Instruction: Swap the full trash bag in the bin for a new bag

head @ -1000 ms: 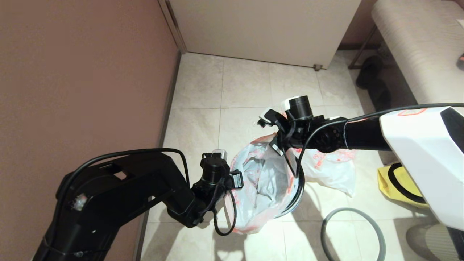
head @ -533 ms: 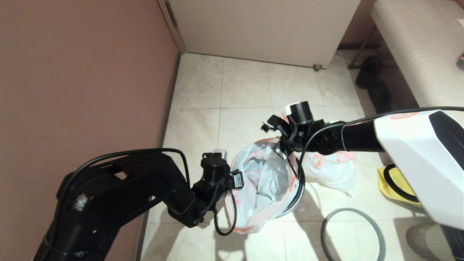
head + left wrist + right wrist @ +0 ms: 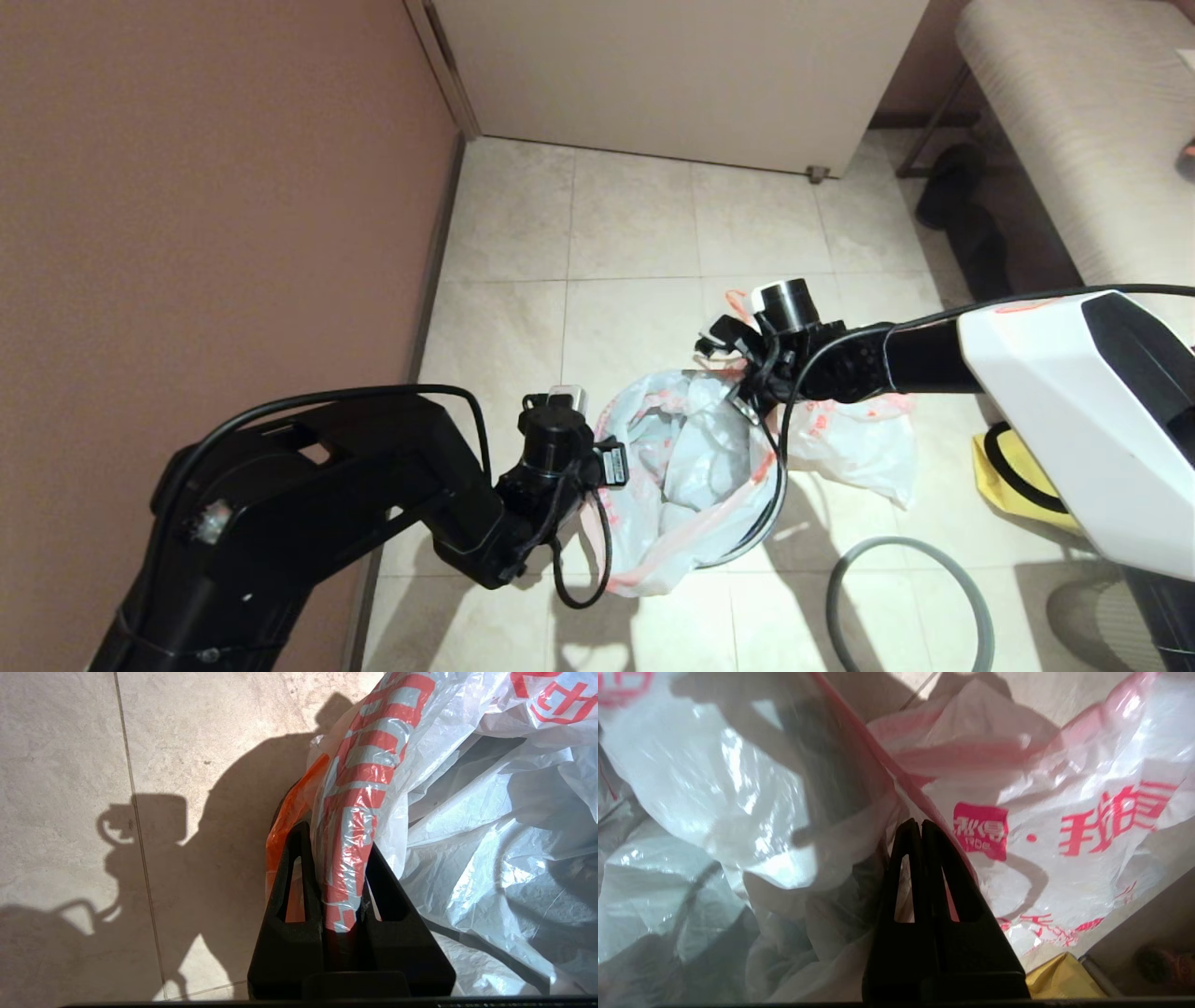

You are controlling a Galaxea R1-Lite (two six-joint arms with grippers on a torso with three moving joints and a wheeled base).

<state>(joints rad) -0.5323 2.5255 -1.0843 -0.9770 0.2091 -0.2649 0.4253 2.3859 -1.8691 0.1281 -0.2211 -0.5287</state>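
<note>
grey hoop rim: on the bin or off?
Off. The grey hoop rim lies flat on the floor tiles, apart from the bin.

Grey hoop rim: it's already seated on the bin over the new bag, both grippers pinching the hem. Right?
No. In the head view the grey hoop rim lies on the floor beside the bin. The left gripper and right gripper do pinch the new bag.

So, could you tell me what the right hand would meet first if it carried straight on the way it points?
Probably the bag in the bin: the right hand, shut on its hem, points into that plastic, with the full bag close beside it. Depth is unclear.
</note>
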